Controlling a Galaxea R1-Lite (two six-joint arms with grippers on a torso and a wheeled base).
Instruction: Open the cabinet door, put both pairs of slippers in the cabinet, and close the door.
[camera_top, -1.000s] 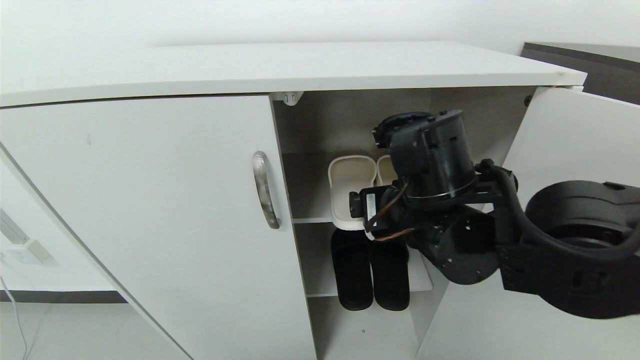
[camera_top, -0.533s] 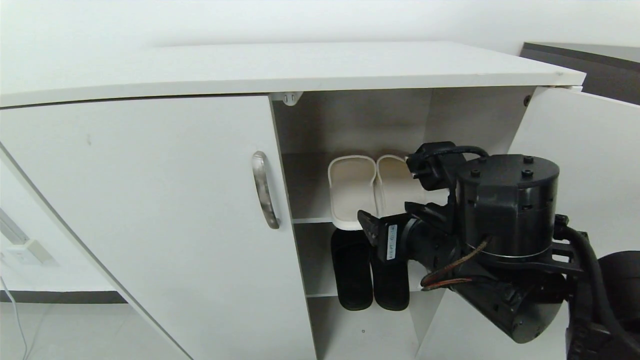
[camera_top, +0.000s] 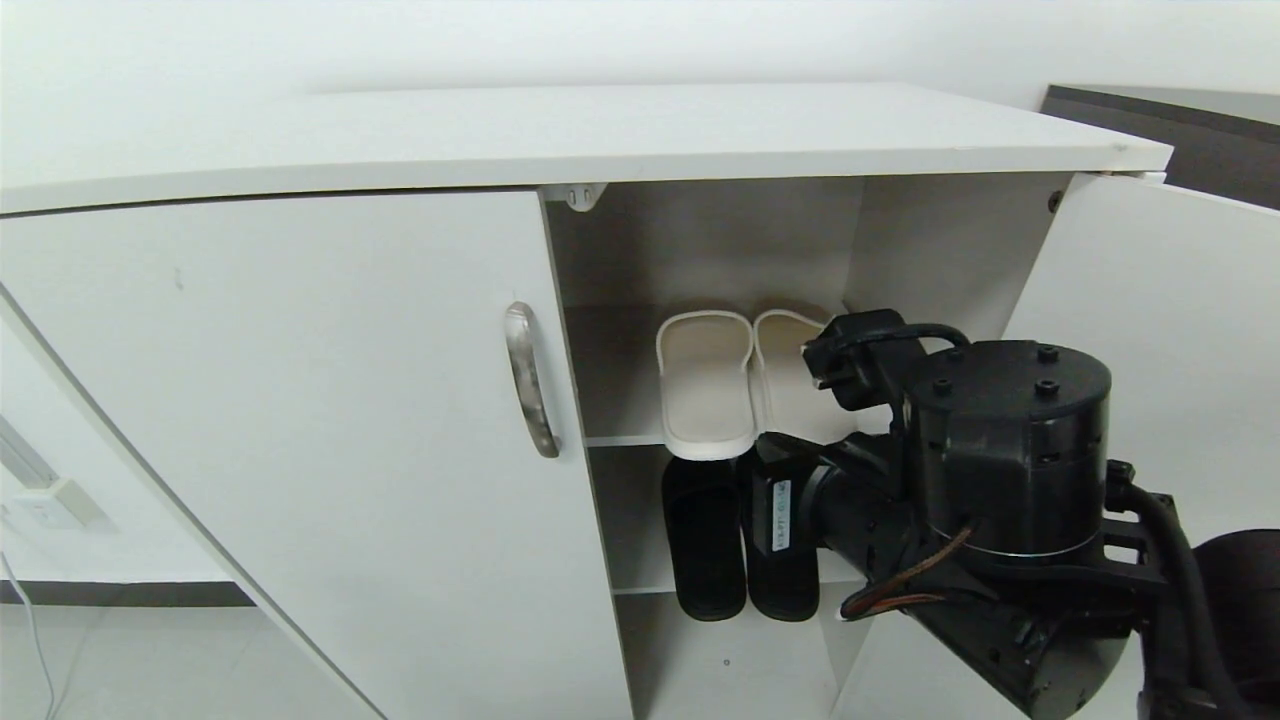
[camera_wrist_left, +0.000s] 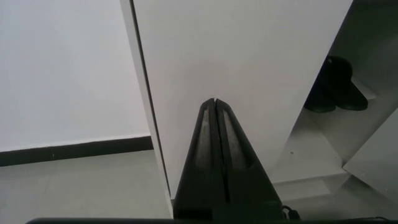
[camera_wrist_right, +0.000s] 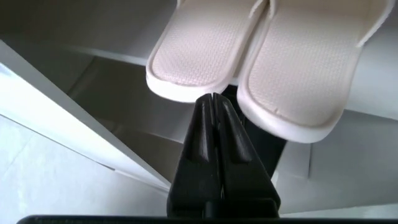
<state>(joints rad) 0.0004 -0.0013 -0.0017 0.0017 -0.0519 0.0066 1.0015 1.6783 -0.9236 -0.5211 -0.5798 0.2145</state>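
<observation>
The white cabinet (camera_top: 600, 130) has two doors. The left door (camera_top: 280, 400) is shut and has a silver handle (camera_top: 530, 380). The right door (camera_top: 1130, 300) is swung wide open.

Inside, the white slippers (camera_top: 705, 385) lie side by side on the upper shelf (camera_top: 610, 400). They lie flat with their soles down. Their long way runs from the front of the cabinet to the back. Their round ends point out at the front and stick out a little over the shelf edge.

The black slippers (camera_top: 705, 540) lie the same way on the lower shelf (camera_top: 635, 540), right under the white pair. Their round ends hang over the edge too.

The right gripper (camera_wrist_right: 213, 99) is in front of the open side, just below the front ends of the white slippers. Its fingers are pressed together and hold nothing.

The left gripper (camera_wrist_left: 215, 102) is low in front of the shut door. Its fingers are together too, with nothing between them.
</observation>
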